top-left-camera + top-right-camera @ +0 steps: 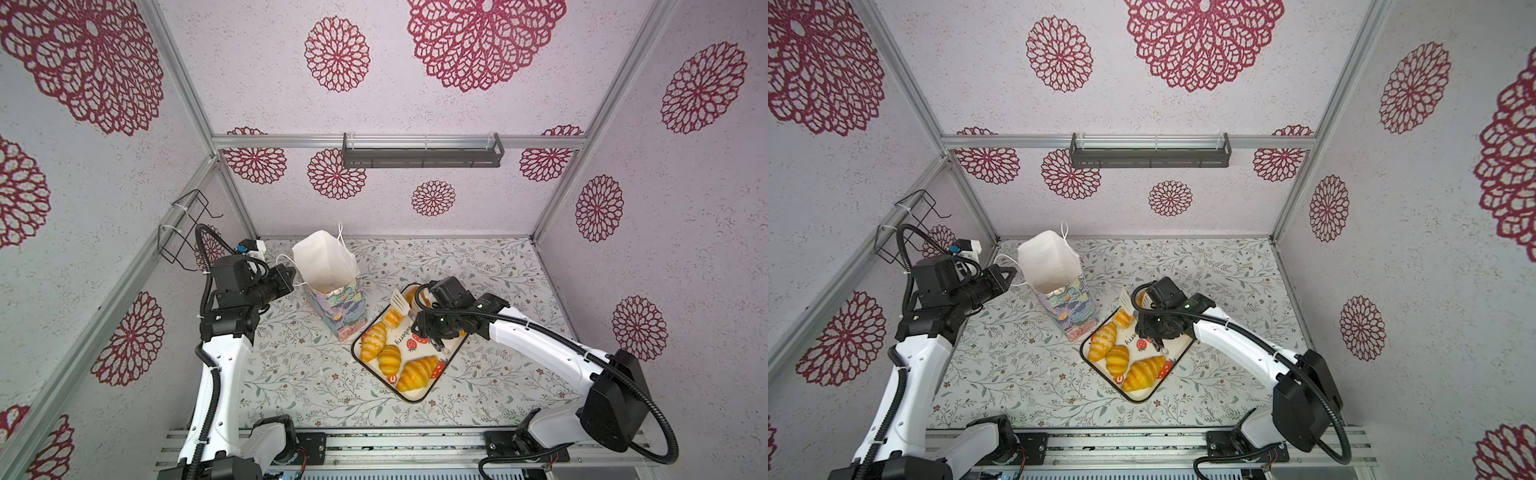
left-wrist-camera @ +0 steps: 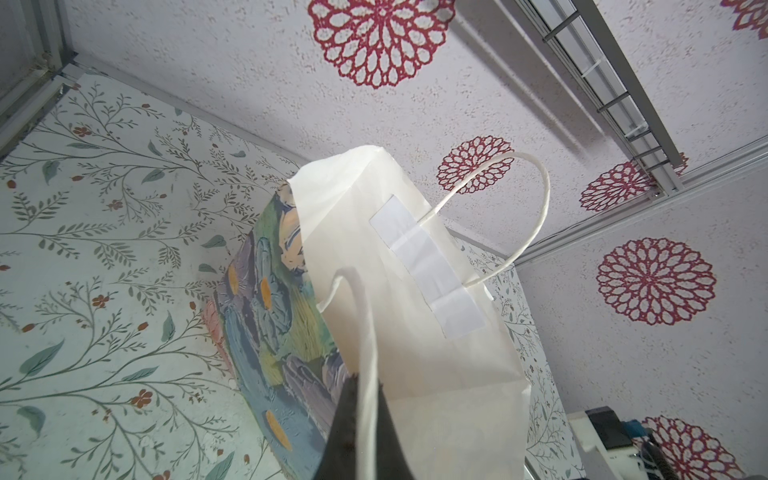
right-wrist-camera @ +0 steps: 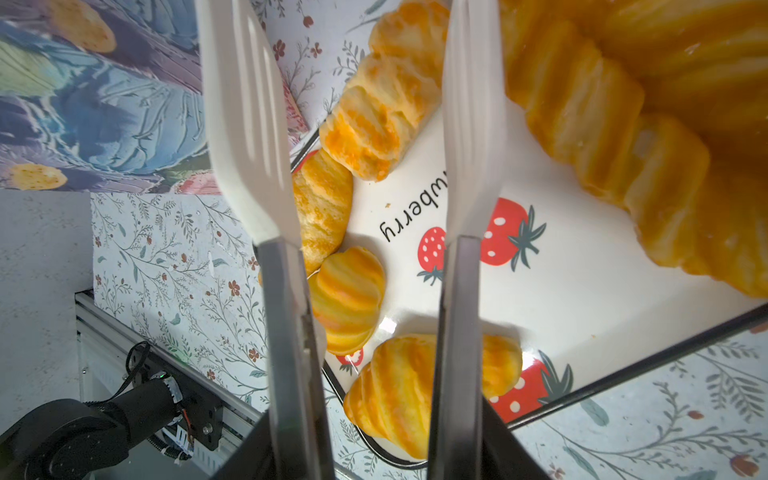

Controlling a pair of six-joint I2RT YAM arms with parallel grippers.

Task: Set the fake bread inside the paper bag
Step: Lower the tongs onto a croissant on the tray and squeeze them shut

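Paper bag [image 1: 328,270]: stood on table, cord handle [image 2: 365,340] pinched in closed left gripper [image 1: 292,277] at its 9 o'clock. Fake bread [image 1: 415,372]: laid on strawberry tray [image 3: 582,291], bag's 4 o'clock. White tongs [image 1: 400,301]: clasped by right gripper [image 1: 428,301], blades spread.

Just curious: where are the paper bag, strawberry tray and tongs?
paper bag [image 1: 328,264]: in a top view, white inside.
strawberry tray [image 3: 582,299]: right wrist view, bare floor.
tongs [image 3: 245,124]: right wrist view, slotted blade.
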